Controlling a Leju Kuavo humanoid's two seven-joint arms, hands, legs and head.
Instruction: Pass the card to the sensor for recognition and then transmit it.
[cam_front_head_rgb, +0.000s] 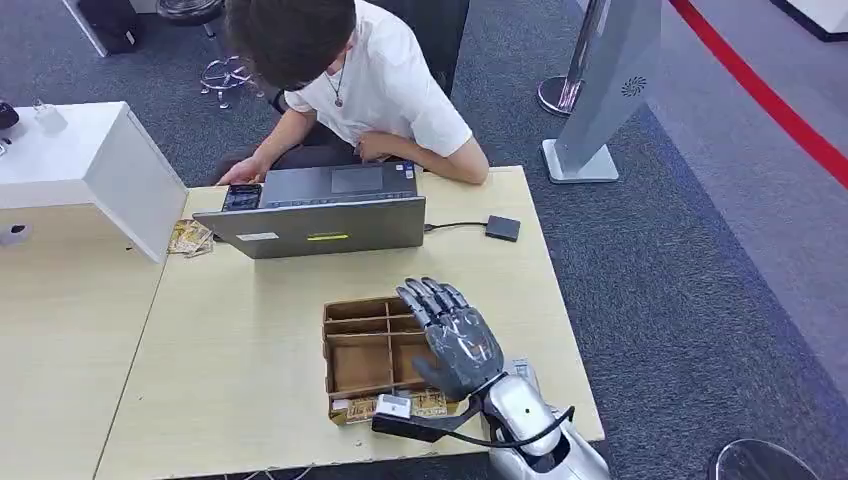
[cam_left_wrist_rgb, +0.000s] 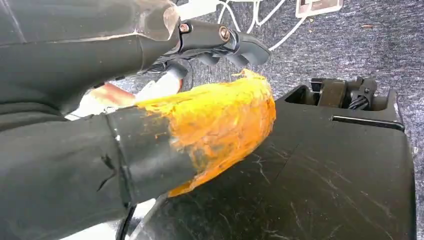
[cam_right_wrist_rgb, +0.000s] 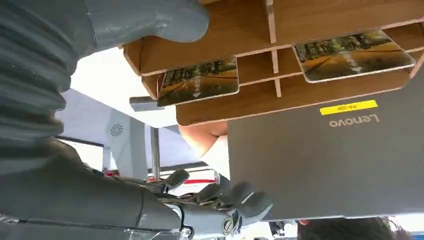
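Stretching over the wooden tray (cam_front_head_rgb: 345, 365) on the table (cam_front_head_rgb: 230, 340), the right hand (cam_front_head_rgb: 455, 340) hovers with its fingers (cam_front_head_rgb: 428, 297) straight and slightly spread, holding nothing. It covers the tray's right-hand compartments in the head view, so what lies in them there is hidden. The laptop (cam_front_head_rgb: 320, 225) stands behind the tray, lid toward the robot, and a person (cam_front_head_rgb: 350, 80) sits beyond it, partly cut off by the picture's edge. Two cards (cam_right_wrist_rgb: 199, 81) (cam_right_wrist_rgb: 354, 54) stand leaning in separate tray compartments, one beside the other, under the hand and apart from its fingers; their long sides run along the tray's long side. More cards (cam_front_head_rgb: 362, 408) show at the tray's near edge, too small to read. The left hand (cam_left_wrist_rgb: 150, 140) appears close up, dark with an orange-coated part; its fingers are open.
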